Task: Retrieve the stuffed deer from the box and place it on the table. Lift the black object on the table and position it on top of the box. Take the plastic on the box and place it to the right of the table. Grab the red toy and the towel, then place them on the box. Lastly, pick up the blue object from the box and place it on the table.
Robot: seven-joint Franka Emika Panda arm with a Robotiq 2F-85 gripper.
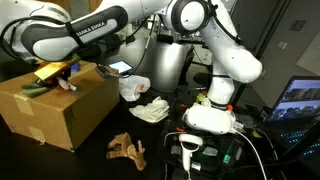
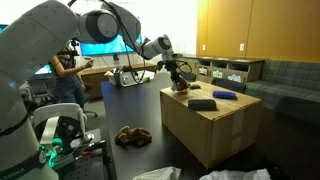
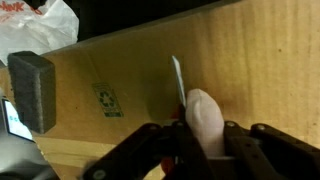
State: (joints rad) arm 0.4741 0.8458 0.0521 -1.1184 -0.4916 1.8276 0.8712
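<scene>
Gripper (image 3: pixel 205 132) pinched on a pale pinkish thing (image 3: pixel 204 108), hard to identify, over the box (image 3: pixel 120 70). An exterior view shows what the wrist view misses: the stuffed deer (image 1: pixel 127 150) on the table (image 1: pixel 92 165), at the box's 4 o'clock.

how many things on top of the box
4: black object and blue object side by side, red toy gripped by the gripper at the far end, green object beside it. More may be hidden.

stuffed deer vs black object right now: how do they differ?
Place: the stuffed deer lies on the table; the black object lies on top of the box. Colour: the deer is tan-brown, the black object dark. Shape: the deer is floppy and splayed, the black object compact and flat. Shared: both are small beside the box.
</scene>
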